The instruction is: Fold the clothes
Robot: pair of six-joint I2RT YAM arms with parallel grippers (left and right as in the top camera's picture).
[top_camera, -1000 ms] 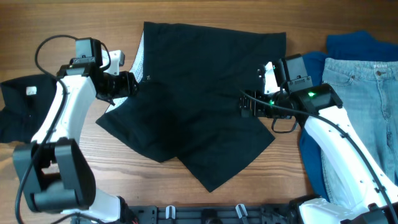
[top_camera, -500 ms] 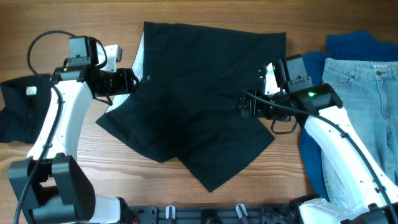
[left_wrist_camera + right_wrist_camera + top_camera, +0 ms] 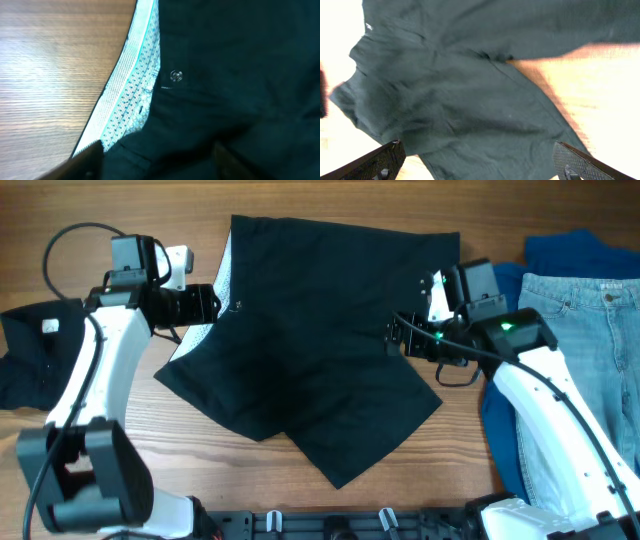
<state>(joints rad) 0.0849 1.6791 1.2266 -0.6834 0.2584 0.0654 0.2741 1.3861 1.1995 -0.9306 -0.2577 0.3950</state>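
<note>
Two sets of fingers, both spread wide, nothing gripped. L fingers (image 3: 205, 303) sit at the left edge of the black shorts (image 3: 320, 350), by the dotted waistband lining (image 3: 127, 95). R fingers (image 3: 380, 161) over the right side. Shorts lie mid-tabletop (image 3: 330, 200), lower part doubled over, skewed. Jeans (image 3: 590, 350) + blue garment (image 3: 565, 252) far right. Risks: pinching top layer only, so fold slides apart; uneven L/R lift worsens the skew; R arm could drag the jeans.

My overhead camera looks straight down on the table (image 3: 330, 200) and takes in the whole workspace. The left wrist view sits very close over the left edge of the black shorts (image 3: 240, 75). The right wrist view looks across that same cloth from farther back.
</note>
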